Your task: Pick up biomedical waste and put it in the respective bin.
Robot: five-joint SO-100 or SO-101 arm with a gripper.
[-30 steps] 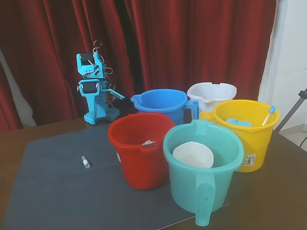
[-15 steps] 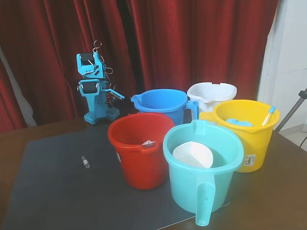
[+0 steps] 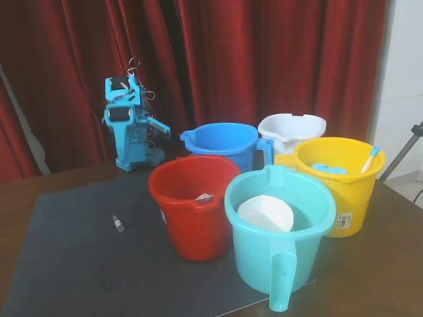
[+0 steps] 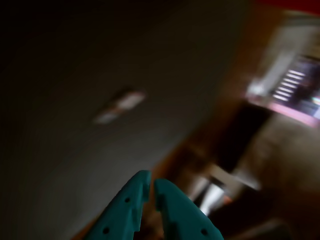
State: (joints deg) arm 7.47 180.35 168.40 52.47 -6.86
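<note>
In the fixed view your red bucket (image 3: 192, 205) at centre holds a white scrap, the teal bucket (image 3: 281, 228) a white cup, and the yellow bucket (image 3: 337, 181) blue items. The vial (image 3: 117, 223) lies on the dark mat (image 3: 73, 264), left of centre, long axis running up-frame and slightly left. The wrist view shows your gripper (image 4: 151, 184), its tips nearly together on nothing, with the vial (image 4: 119, 106) a blurred streak in the upper left.

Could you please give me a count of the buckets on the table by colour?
Red bucket: 1
Teal bucket: 1
Blue bucket: 1
White bucket: 1
Yellow bucket: 1
Total: 5 buckets
</note>
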